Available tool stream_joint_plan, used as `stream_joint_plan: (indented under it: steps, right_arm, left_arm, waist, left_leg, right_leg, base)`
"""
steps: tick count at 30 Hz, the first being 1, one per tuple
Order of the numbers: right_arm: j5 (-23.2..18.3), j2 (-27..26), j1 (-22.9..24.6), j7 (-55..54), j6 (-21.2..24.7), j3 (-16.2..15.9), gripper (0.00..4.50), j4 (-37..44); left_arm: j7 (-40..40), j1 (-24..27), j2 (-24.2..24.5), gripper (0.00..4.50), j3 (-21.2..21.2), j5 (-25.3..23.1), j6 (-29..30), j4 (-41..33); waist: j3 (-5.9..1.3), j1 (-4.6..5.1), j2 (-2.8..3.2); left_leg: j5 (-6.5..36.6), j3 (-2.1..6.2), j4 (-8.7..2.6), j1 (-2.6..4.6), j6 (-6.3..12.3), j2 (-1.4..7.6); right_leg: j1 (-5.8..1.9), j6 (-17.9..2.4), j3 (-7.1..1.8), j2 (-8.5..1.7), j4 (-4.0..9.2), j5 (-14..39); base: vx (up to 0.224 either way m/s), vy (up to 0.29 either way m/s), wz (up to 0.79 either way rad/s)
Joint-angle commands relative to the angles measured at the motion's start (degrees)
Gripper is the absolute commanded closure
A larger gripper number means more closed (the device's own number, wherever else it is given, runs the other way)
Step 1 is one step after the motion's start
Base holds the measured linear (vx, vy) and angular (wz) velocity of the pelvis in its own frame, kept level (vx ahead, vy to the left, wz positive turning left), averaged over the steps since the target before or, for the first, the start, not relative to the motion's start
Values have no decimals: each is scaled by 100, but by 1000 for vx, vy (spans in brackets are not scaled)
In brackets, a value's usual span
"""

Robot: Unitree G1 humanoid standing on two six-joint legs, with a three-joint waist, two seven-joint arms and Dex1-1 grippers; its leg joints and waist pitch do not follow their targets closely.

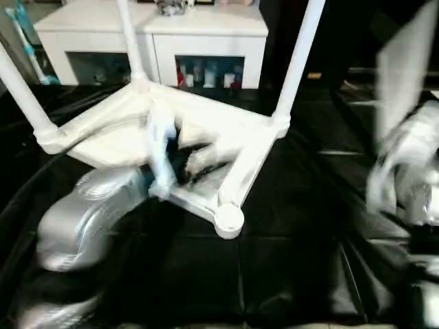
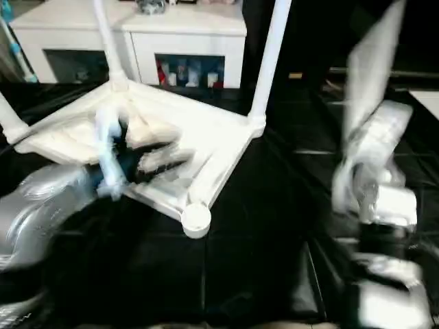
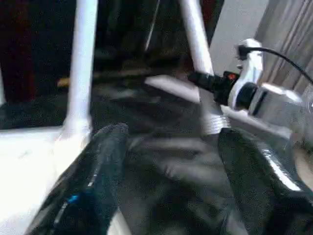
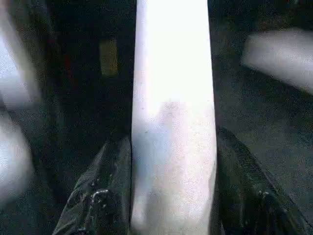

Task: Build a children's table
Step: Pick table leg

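Upside down on a black sheet: children's table, ribbed underside facing up, left of centre in the scene. Three white legs already standing in corner sockets: left leg, leaning out to the left; far leg, rising before the white cabinet; right leg, tilted slightly right. Near corner socket round and with no leg in it, closest to the robot.

Over the middle of the underside, just near of the ribs: left end effector, reached in from the near left on a silver forearm, heavily blurred. Black fingers spread well apart in the left wrist view, nothing between them, so open and gripping nothing. Whether touching the plastic or hovering just above it cannot be told.

Well apart, at the right of the scene: right end effector, above the black sheet and right of the table. Closed around a fourth leg, the white tube filling the gap between the two black fingers, one on each side of it. Seen from the head, fourth leg as a pale smear slanting up and to the far right from the silver right arm, clear of the table. Glass-fronted compartments of the cabinet at the far side holding small coloured items too blurred to name.
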State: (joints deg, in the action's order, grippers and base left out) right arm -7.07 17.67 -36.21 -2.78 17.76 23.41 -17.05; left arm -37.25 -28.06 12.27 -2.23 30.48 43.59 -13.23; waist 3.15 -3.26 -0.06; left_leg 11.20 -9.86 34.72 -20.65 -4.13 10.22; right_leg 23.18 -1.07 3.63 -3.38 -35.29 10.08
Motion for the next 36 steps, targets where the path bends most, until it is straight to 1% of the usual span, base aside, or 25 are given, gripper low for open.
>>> stream_joint_plan:
  steps: [1, 2, 4, 5, 6, 7, 8, 9, 10, 11, 12, 13, 14, 15, 17, 18, 20, 23, 25, 27, 28, 30, 31, 32, 36]
  right_arm:
    - [51, -170, 134, -11, -573, -251, 270, 507]
    - [103, -229, 202, 45, -709, -389, 270, 660]
    - [243, -327, 362, 296, -978, -837, 270, 969]
    - [601, -270, 528, 597, -1179, -1563, 270, 1153]
    - [601, -270, 528, 597, -1179, -1563, 270, 1153]
    - [790, -238, 589, 708, -1240, -1860, 270, 1165]
    - [849, -244, 611, 726, -1299, -1928, 270, 1168]
    - [1152, -272, 702, 852, -1479, -2328, 270, 1174]
    - [1194, -278, 717, 869, -1500, -2389, 270, 1175]
    - [1383, -292, 770, 920, -1668, -2641, 270, 1193]
    - [1383, -292, 770, 920, -1668, -2641, 270, 1193]
    - [1487, -293, 805, 952, -1757, -2765, 270, 1214]
    - [1617, -330, 860, 956, -1971, -2910, 270, 1261]
    - [1617, -330, 860, 956, -1971, -2910, 270, 1261]
    - [1730, -362, 916, 962, -2072, -3105, 270, 1339]
    - [1735, -363, 918, 962, -2076, -3112, 270, 1341]
    - [1857, -313, 943, 965, -2265, -3277, 270, 1345]
    - [1920, -363, 953, 916, -2441, -3347, 270, 1376]
    - [1932, -385, 954, 921, -2479, -3367, 270, 1393]
    - [2183, -368, 976, 973, -2530, -3585, 270, 1365]
    - [2183, -368, 976, 973, -2530, -3585, 270, 1365]
    - [2332, -334, 981, 977, -2557, -3699, 270, 1324]
    - [2549, -282, 966, 963, -2626, -3851, 270, 1261]
    - [2727, -260, 940, 937, -2591, -3967, 270, 1187]
    - [2775, -352, 891, 896, -2510, -3995, 270, 1089]
  left_arm:
    - [280, -144, -110, 90, -77, 77, -35, 154]
    - [354, -201, -168, 90, -97, 69, -47, 199]
    - [527, -354, -325, 70, -194, 140, 0, 319]
    - [613, -508, -483, 60, -291, 306, 70, 388]
    - [613, -508, -483, 60, -291, 306, 70, 388]
    - [656, -573, -568, 54, -352, 405, 118, 392]
    - [680, -599, -602, 45, -377, 437, 133, 395]
    - [817, -756, -791, 35, -533, 640, 214, 428]
    - [845, -781, -819, 27, -558, 678, 224, 436]
    - [953, -886, -934, 23, -662, 835, 242, 483]
    - [953, -886, -934, 23, -662, 835, 242, 483]
    - [1010, -929, -988, 13, -706, 917, 243, 511]
    - [1121, -993, -1043, 6, -730, 905, 224, 587]
    - [1121, -993, -1043, 1, -730, 905, 224, 587]
    - [1273, -1046, -1126, 0, -758, 781, 122, 734]
    - [1279, -1047, -1129, 0, -760, 778, 118, 739]
    - [1395, -1062, -1195, 0, -816, 790, 97, 835]
    - [1656, -1082, -1327, 0, -961, 861, 134, 950]
    - [1737, -1094, -1341, 0, -987, 855, 111, 987]
    - [1914, -1170, -1427, 0, -1152, 965, -29, 1082]
    - [1914, -1170, -1427, 0, -1152, 965, -29, 1082]
    - [1929, -1197, -1456, 0, -1207, 1031, -63, 1091]
    - [1944, -1213, -1471, 0, -1230, 1039, -111, 1097]
    - [1975, -1226, -1520, 0, -1285, 1083, -160, 1111]
    - [1958, -1215, -1564, 0, -1300, 1151, -152, 1077]
  waist:
    - [-401, 2, -106]
    - [-399, 4, -84]
    - [-406, 10, -92]
    - [-410, 23, -106]
    - [-417, 15, -97]
    - [-415, 43, -96]
    - [-411, 43, -98]
    - [-417, 31, -111]
    - [-416, 33, -108]
    - [-404, 15, -119]
    - [-407, 6, -113]
    - [-405, -10, -121]
    - [-400, -12, -131]
    - [-395, -25, -133]
    - [-386, -20, -141]
    - [-383, -15, -143]
    - [-385, -14, -149]
    - [-380, -7, -164]
    - [-384, -7, -171]
    - [-386, 0, -175]
    - [-386, 0, -183]
    - [-385, -10, -178]
    - [-385, -1, -228]
    - [-383, -15, -198]
    - [-370, -6, -213]
  left_leg:
    - [652, 29, -358, -13, 165, 170]
    - [640, 25, -350, -10, 195, 165]
    - [586, 23, -342, -27, 257, 158]
    - [510, 33, -346, -46, 303, 161]
    - [484, 35, -335, -36, 303, 172]
    - [437, 45, -339, -64, 331, 170]
    - [460, 33, -332, -45, 349, 175]
    - [467, 28, -323, -37, 378, 177]
    - [445, 21, -315, -47, 370, 176]
    - [452, 27, -322, -50, 408, 178]
    - [457, 24, -315, -46, 407, 178]
    - [444, 31, -321, -43, 413, 188]
    - [452, 27, -320, -38, 417, 188]
    - [480, 27, -320, -37, 415, 188]
    - [539, 37, -332, -37, 398, 190]
    - [567, 36, -333, -37, 388, 188]
    - [596, 41, -333, -35, 348, 191]
    - [625, 37, -327, -40, 334, 185]
    - [592, 43, -326, -42, 351, 184]
    - [512, 50, -324, -47, 384, 188]
    - [494, 45, -317, -49, 392, 180]
    - [492, 49, -317, -42, 402, 191]
    - [482, 42, -316, -48, 411, 190]
    - [470, 46, -315, -42, 419, 191]
    - [592, 46, -320, -32, 412, 201]
  right_leg:
    - [-316, -739, -244, -351, 412, 1296]
    - [-304, -740, -250, -346, 412, 1250]
    - [-319, -747, -249, -341, 408, 1144]
    - [-334, -751, -243, -346, 410, 1141]
    - [-330, -775, -247, -351, 399, 1078]
    - [-345, -854, -246, -356, 378, 955]
    - [-326, -871, -254, -354, 392, 948]
    - [-329, -927, -266, -367, 378, 894]
    - [-326, -967, -271, -361, 367, 828]
    - [-331, -999, -267, -363, 377, 814]
    - [-326, -994, -270, -361, 369, 813]
    - [-327, -987, -271, -367, 364, 788]
    - [-322, -983, -271, -360, 364, 781]
    - [-322, -938, -274, -362, 367, 812]
    - [-323, -838, -273, -354, 374, 909]
    - [-325, -818, -273, -354, 380, 946]
    - [-328, -795, -274, -364, 381, 970]
    - [-328, -785, -281, -361, 380, 929]
    - [-335, -797, -280, -357, 370, 834]
    - [-341, -848, -278, -354, 348, 656]
    - [-344, -878, -278, -358, 353, 628]
    - [-345, -925, -284, -368, 340, 597]
    - [-347, -926, -281, -358, 345, 588]
    - [-349, -935, -283, -371, 335, 598]
    - [-332, -929, -285, -370, 346, 740]
  base:
    - [0, 0, 0]
    - [0, 0, 0]
    - [0, 0, 0]
    - [0, 0, 0]
    - [0, 0, 0]
    - [0, 0, 0]
    - [0, 0, 0]
    - [0, 0, 0]
    - [0, 0, 0]
    - [0, 0, 0]
    - [0, 0, 0]
    - [0, 0, 0]
    - [0, 0, 0]
    - [0, 0, 0]
    - [0, 0, 0]
    - [0, 0, 0]
    - [0, 0, 0]
    - [0, 0, 0]
    - [0, 0, 0]
    - [0, 0, 0]
    - [0, 0, 0]
    - [0, 0, 0]
    - [0, 0, 0]
    - [0, 0, 0]
    - [0, 0, 0]
